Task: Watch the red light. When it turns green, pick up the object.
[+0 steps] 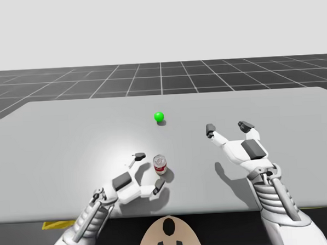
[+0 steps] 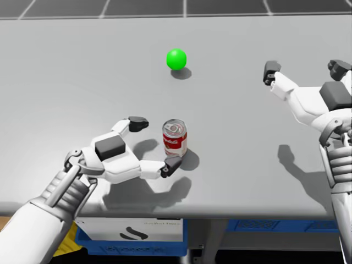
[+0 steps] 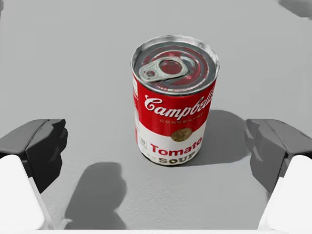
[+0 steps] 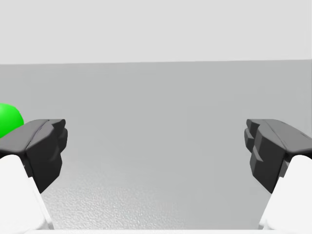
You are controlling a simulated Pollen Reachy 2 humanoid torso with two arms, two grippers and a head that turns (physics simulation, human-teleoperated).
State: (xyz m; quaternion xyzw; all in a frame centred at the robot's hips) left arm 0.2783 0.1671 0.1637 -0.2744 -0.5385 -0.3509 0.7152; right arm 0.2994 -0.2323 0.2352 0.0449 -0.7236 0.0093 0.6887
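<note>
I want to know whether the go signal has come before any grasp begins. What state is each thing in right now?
Light: green.
Left gripper: jaws open, gripping nothing.
Right gripper: jaws open, holding nothing.
Can: upright on the table, unopened, between the left gripper's jaws, touched by neither.

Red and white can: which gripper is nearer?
Left. My left gripper is open with the red and white can between its fingers, untouched; my right gripper hovers far off to its right.
</note>
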